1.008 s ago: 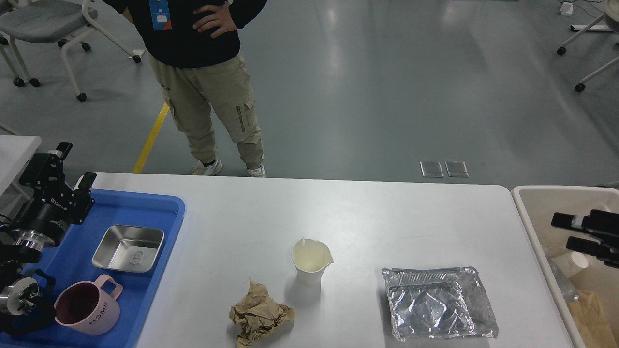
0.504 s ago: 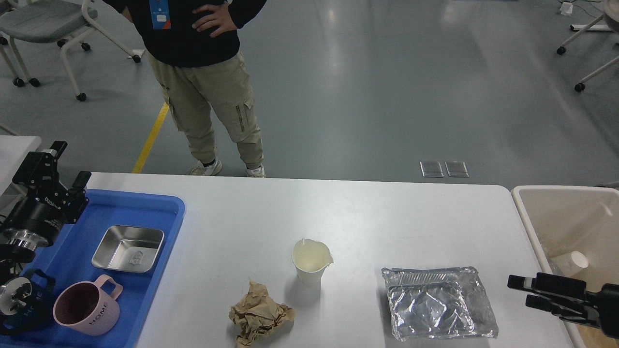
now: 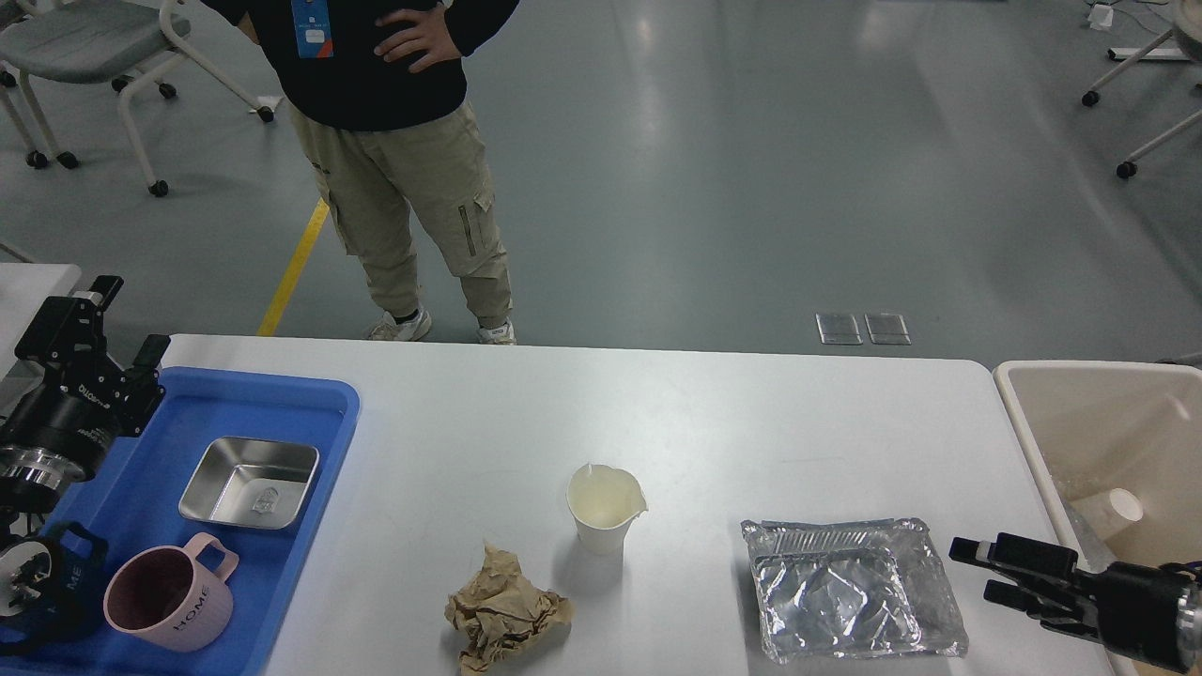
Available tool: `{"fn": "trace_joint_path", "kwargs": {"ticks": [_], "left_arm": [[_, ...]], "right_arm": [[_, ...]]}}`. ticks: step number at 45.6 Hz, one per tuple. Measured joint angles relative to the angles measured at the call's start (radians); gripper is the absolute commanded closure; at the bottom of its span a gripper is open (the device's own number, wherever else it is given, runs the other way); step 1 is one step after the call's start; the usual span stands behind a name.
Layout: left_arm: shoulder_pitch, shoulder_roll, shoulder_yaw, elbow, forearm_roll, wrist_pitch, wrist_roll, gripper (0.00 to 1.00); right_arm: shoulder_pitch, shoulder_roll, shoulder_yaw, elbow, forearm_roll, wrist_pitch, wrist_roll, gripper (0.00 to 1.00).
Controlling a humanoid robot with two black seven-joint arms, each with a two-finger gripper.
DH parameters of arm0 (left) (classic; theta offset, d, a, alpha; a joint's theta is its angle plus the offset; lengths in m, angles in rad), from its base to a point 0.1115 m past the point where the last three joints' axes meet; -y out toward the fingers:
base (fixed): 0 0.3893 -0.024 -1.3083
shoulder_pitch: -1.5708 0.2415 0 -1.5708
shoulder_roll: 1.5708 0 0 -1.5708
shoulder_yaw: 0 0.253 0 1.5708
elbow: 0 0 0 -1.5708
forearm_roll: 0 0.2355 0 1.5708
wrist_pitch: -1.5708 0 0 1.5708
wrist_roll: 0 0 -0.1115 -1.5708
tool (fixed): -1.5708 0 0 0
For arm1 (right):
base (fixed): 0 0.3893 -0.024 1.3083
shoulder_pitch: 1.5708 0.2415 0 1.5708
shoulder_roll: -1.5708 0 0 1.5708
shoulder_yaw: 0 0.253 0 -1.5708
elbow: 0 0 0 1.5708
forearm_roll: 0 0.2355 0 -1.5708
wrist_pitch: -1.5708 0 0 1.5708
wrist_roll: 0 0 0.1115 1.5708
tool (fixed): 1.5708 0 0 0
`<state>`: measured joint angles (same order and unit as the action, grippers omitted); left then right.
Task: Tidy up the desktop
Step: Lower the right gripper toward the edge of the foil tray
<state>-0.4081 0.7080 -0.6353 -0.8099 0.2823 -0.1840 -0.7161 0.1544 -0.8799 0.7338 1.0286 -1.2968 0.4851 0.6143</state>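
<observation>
The white desktop [image 3: 695,413] holds a crumpled brown paper ball [image 3: 505,612], a white paper cup [image 3: 604,508] with a bent rim, and a crushed foil tray [image 3: 850,588]. My right gripper [image 3: 977,571] is open and empty, its two fingers pointing left just beside the foil tray's right edge. My left gripper [image 3: 127,317] is open and empty above the far left corner of the blue tray [image 3: 141,498].
The blue tray holds a steel dish [image 3: 250,482] and a pink mug [image 3: 167,594]. A beige bin [image 3: 1099,441] at the right edge holds a small white cup [image 3: 1123,505]. A person [image 3: 394,150] stands behind the desktop.
My right gripper has come down from above the beige bin and moved left to the foil tray's right edge. My left gripper has drifted slightly left.
</observation>
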Motion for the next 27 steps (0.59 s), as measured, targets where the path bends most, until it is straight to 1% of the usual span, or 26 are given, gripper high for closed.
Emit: {"fn": "trace_joint_path", "kwargs": {"ticks": [11,27], "left_arm": [[0.003,0.003,0.005,0.0,-0.001,0.0,-0.002,0.04],[0.006,0.007,0.002,-0.001,-0.002,0.0,-0.004,0.04]], "right_arm": [[0.012,0.067,-0.006,-0.053,0.001,0.0,0.001,0.0],[0.023,0.081,-0.009,-0.068,-0.002,-0.003,0.004,0.0]]}}
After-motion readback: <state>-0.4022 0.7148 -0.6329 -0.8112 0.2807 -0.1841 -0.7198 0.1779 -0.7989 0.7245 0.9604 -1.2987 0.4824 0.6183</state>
